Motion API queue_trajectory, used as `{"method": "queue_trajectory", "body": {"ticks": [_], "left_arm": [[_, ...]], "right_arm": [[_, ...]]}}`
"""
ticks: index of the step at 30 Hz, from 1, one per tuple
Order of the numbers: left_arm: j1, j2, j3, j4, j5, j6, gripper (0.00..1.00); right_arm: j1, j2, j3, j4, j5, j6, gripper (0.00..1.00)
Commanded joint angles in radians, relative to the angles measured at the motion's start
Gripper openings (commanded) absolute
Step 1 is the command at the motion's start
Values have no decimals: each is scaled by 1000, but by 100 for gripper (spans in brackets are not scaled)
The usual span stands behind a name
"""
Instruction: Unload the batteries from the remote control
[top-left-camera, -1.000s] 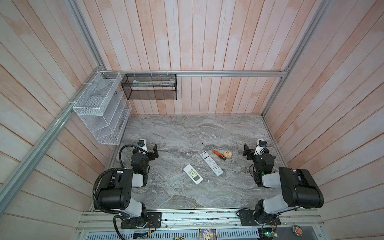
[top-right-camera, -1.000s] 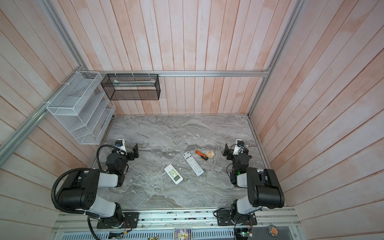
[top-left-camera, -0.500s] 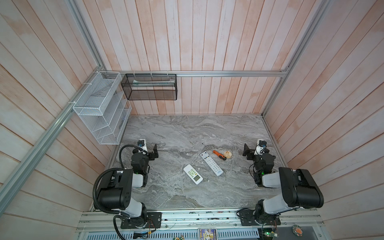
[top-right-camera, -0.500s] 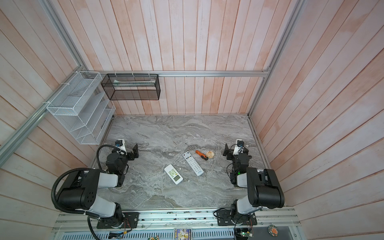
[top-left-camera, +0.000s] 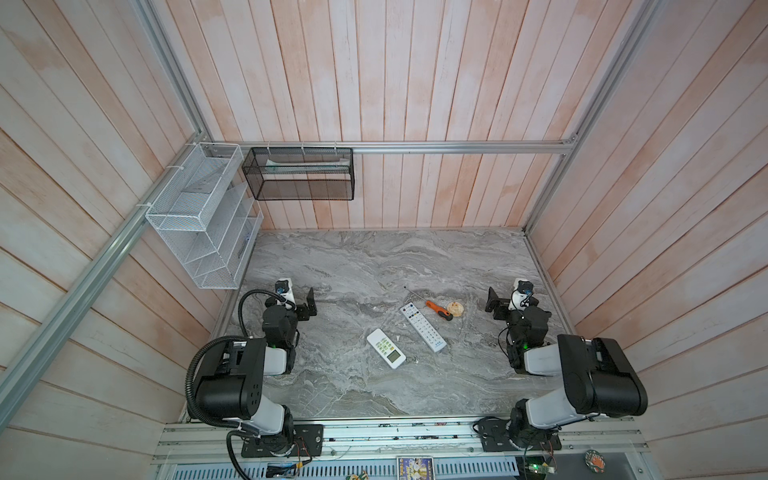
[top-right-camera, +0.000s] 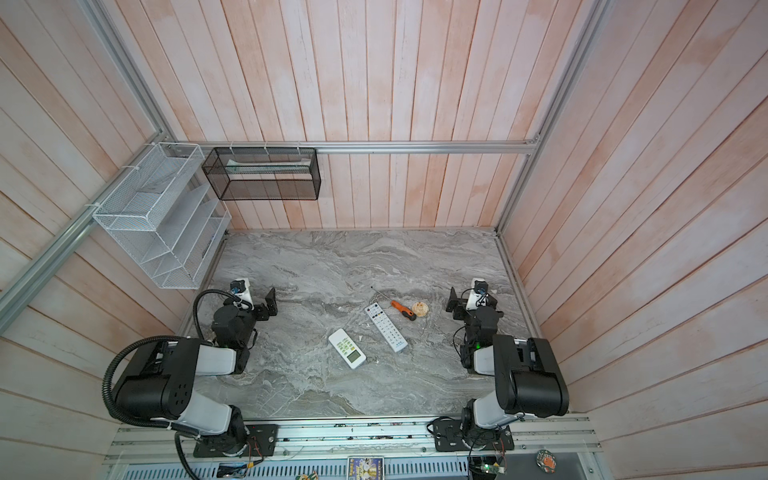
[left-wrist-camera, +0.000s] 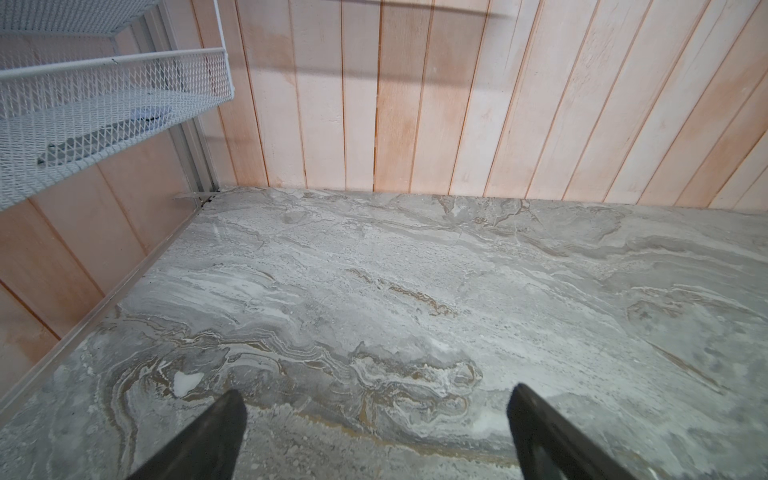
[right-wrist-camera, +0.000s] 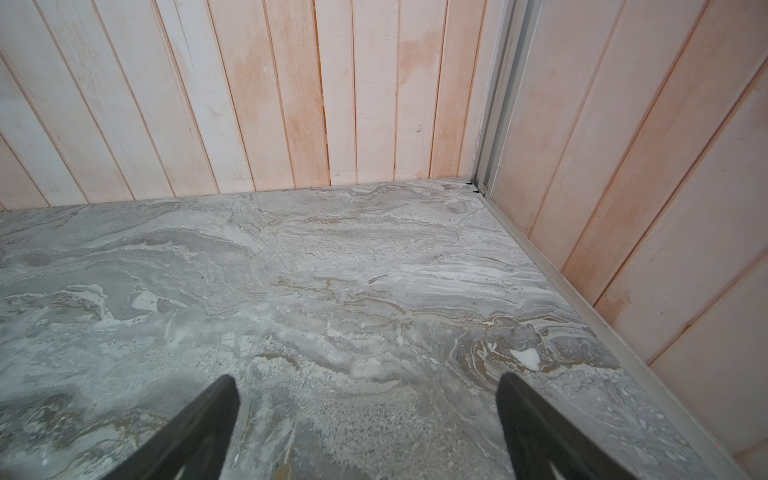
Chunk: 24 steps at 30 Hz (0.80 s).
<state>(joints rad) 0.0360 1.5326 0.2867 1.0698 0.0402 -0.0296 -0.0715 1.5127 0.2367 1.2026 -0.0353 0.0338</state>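
On the left wall hangs a white wire rack (top-left-camera: 195, 216) with several tiers. The left wrist view shows a flat grey piece (left-wrist-camera: 95, 139) and a small bluish thing (left-wrist-camera: 149, 112) lying in one of its lower trays, both too dim through the mesh to name. Next to it, on the back wall, a black mesh basket (top-left-camera: 299, 174) holds a long pale strip along its length. Below the rack, at the left edge of the grey marble table (top-left-camera: 353, 266), the left gripper (left-wrist-camera: 376, 392) hangs low over bare stone with its jaws spread wide and nothing between them. Near the middle of the table lies a short white remote (top-left-camera: 386, 353), buttons and screen facing up, and just to its right, apart from it, a long white remote (top-left-camera: 423, 327), also buttons up and slanted the same way. The batteries are out of sight, and whether they sit inside either remote cannot be told. Just past the long remote's far end lies an orange-handled screwdriver (top-left-camera: 436, 308), and close beside its handle is a small round tan thing (top-left-camera: 456, 309). At the right edge the right gripper (right-wrist-camera: 366, 378) hangs over bare stone near the corner, jaws likewise spread wide and empty, well apart from the remotes.
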Motion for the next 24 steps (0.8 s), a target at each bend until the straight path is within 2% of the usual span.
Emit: {"method": "queue_trajectory", "body": {"ticks": [1,4,6,9,12,16,19,24], "left_arm": [[-2,-60,14,-39,-40,-7,100],[-3,-138,82,-241,-118,-42,100],[-3,-163,104,-301,-135,-42,100],[-4,-204,125,-386,-156,-111,100],[-4,-267,128,-465,-171,-205,100],[-5,-365,145,-599,-187,-311,100],[-5,-444,181,-727,-177,-379,100],[-5,-556,266,-965,-104,-523,100]], "right_arm": [[5,-34,25,-34,11,10,98],[4,-122,83,-222,49,19,98],[6,-181,90,-263,73,32,97],[5,-281,100,-333,107,129,97],[4,-358,163,-481,84,194,97],[4,-424,288,-747,24,278,97],[5,-468,363,-895,-62,325,97],[4,-497,492,-1141,-211,382,97]]}}
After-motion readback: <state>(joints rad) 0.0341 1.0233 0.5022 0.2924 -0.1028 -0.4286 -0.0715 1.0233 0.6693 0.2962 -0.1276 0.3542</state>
